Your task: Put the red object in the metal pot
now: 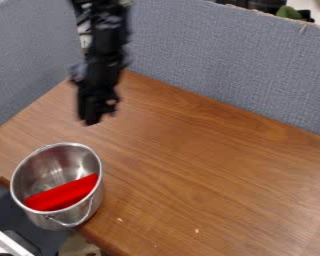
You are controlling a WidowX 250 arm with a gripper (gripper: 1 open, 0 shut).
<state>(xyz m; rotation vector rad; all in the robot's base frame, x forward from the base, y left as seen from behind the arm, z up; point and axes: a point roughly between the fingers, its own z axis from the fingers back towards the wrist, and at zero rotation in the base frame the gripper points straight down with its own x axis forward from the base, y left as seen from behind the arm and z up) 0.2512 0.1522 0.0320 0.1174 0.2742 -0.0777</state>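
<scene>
At seven o'clock, the stiff-looking, probably light red bar with rounded ends is cradled inside the shiny round steel pot, best gripped mid-length, clear of the rim. Nothing is visibly held by the blurred black pincer; its opening cannot be told. Room is offered toward two o'clock over the brown wooden desk.

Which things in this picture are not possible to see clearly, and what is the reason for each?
- Gripper: blurred and dark in the camera view, so its fingertips cannot be told apart.
- Metal pot: the near wall and the red object hide part of its inside bottom.
- Red object: its underside is hidden, as it lies inside the pot.
- Robot arm: blurred, and its upper part is cut off by the top edge.
</scene>
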